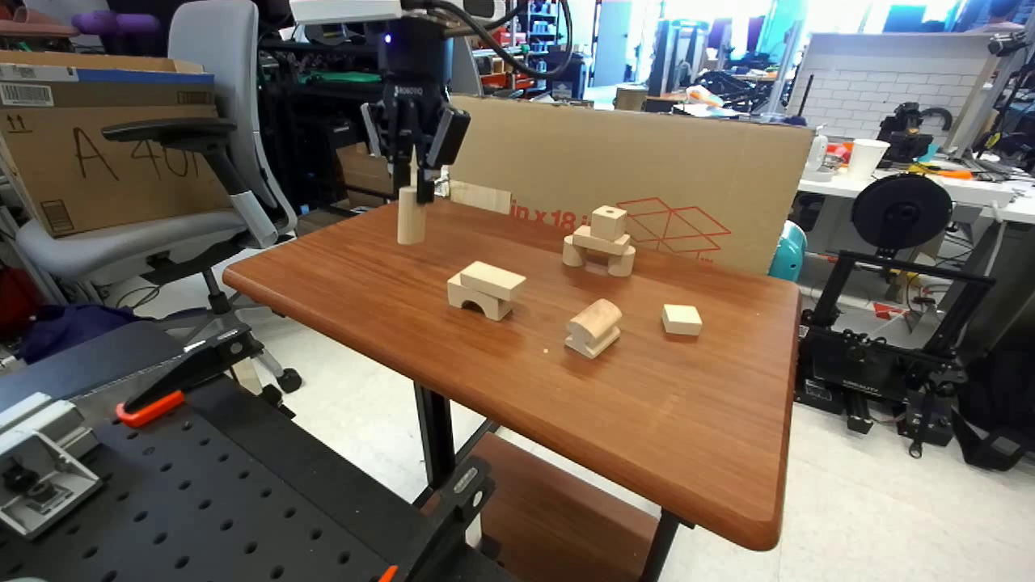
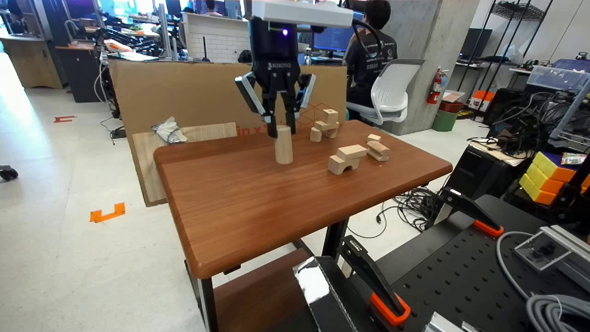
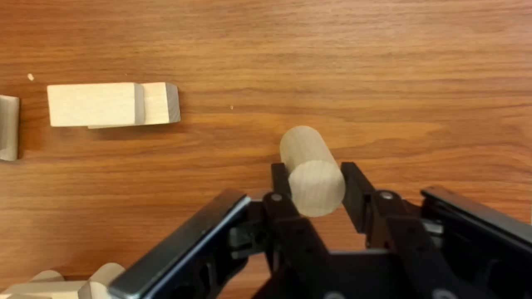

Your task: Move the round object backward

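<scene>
Apart from the brown desk, an office chair bears a cardboard box (contents hidden). Wooden blocks dot the desk; clear of them, the end effector grips the round object, upright over the desk, base contact unclear.

Both exterior views | cylinder left of arch | plank atop arch | stack behind arch

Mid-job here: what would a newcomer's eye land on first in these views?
Likely the black gripper, low over the brown table, straddling the top of an upright wooden cylinder; it grips the cylinder. Then the block bridge with a cube on top, before the cardboard panel in both exterior views.
</scene>
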`<state>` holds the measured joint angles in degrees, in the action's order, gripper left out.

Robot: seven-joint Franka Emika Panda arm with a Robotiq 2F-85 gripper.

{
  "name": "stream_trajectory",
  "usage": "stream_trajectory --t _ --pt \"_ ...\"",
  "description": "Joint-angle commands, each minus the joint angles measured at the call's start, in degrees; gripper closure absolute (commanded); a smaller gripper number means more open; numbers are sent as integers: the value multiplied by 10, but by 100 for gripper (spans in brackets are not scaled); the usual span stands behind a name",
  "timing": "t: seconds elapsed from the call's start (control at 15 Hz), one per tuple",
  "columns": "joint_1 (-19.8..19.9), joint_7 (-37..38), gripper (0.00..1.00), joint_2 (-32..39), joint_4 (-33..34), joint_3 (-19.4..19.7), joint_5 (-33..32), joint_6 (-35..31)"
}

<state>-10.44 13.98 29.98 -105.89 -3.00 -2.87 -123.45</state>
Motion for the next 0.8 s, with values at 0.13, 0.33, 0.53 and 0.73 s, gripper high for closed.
stream_trajectory --t 0.13,0.33,0.53,0.73 --pt "24 -42 89 -28 -96 -6 14 -98" --pt "33 -63 89 -38 -117 -11 23 -116" --pt "37 -93 32 -55 -140 -15 26 -126" --pt "35 -105 10 -81 -163 -15 19 -127"
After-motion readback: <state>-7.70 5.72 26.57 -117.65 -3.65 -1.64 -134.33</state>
